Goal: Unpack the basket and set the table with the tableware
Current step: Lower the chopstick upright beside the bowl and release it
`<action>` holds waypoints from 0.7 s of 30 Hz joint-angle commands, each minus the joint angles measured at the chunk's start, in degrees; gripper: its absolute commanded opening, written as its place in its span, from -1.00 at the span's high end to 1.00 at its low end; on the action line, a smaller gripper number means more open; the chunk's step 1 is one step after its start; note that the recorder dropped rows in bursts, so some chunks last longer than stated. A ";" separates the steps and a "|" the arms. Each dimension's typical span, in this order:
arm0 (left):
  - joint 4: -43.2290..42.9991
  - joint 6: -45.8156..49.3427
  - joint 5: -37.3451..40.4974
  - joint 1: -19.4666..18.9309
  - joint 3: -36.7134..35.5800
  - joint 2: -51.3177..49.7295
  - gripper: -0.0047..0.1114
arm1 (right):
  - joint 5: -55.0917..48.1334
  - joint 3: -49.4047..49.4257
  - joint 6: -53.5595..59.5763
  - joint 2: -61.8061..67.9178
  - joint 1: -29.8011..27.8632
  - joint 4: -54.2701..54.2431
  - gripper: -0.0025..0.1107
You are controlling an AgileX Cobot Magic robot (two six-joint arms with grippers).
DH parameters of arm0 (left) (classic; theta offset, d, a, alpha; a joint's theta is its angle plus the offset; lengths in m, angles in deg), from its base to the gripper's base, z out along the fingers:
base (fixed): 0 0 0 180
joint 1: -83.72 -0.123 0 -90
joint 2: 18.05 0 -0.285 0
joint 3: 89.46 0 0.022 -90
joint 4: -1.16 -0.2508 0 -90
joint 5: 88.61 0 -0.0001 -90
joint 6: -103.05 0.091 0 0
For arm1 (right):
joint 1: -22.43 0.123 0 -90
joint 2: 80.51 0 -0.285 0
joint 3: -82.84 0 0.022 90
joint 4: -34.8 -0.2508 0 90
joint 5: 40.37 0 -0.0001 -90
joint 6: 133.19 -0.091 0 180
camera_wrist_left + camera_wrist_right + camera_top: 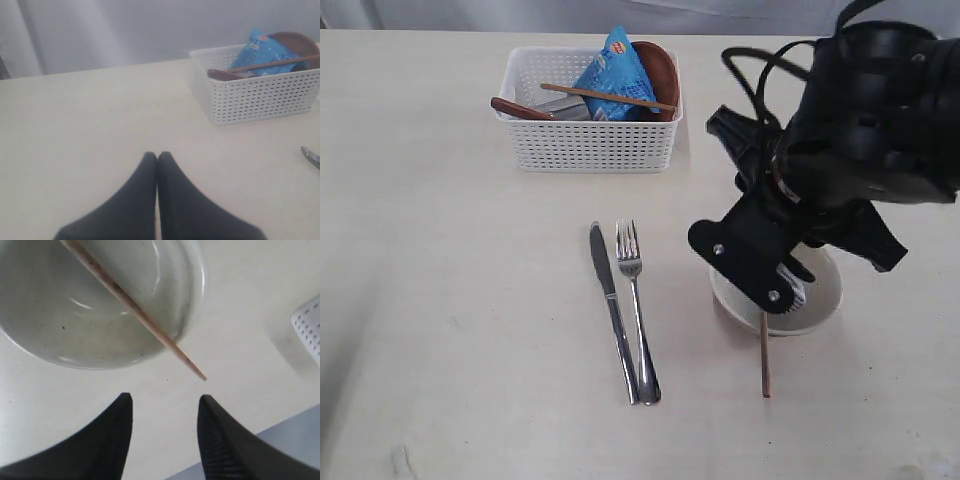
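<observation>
1. Pale cream, faintly grained tabletop (450, 300) fills the exterior view. The white perforated plastic basket (585, 145) stands at upper centre.
2. Already set out: a steel knife (610, 300) and a steel fork (638, 310) lie side by side at centre, and a round cream bowl (820, 300) sits at right centre.
3. One thin wooden chopstick (765, 360) lies across the bowl's rim, its end pointing toward the lower edge.
4. The right gripper (162, 435) hangs just beside the bowl, jaws parted and empty; the chopstick is clear of them. This looks like the end of the chopstick placement.
5. The left gripper (157, 200) is closed on nothing, over bare table.
6. Next likely target: the second wooden chopstick (610, 97), balanced on the blue snack packet (615, 70) in the basket. That calls for a narrow pinch.
</observation>
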 commanded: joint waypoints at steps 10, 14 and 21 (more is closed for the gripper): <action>-0.26 0.00 -0.17 -0.14 -0.10 0.20 0.92 | 15.27 -0.65 -60.21 -4.46 -14.43 15.17 0.89; -0.26 0.00 -0.17 -0.14 -0.10 0.20 0.92 | 25.71 -5.89 -68.93 -4.77 -17.83 -0.43 0.65; -0.26 0.00 -0.17 -0.14 -0.10 0.20 0.92 | 25.23 -19.22 -66.77 0.09 -17.16 -35.66 0.30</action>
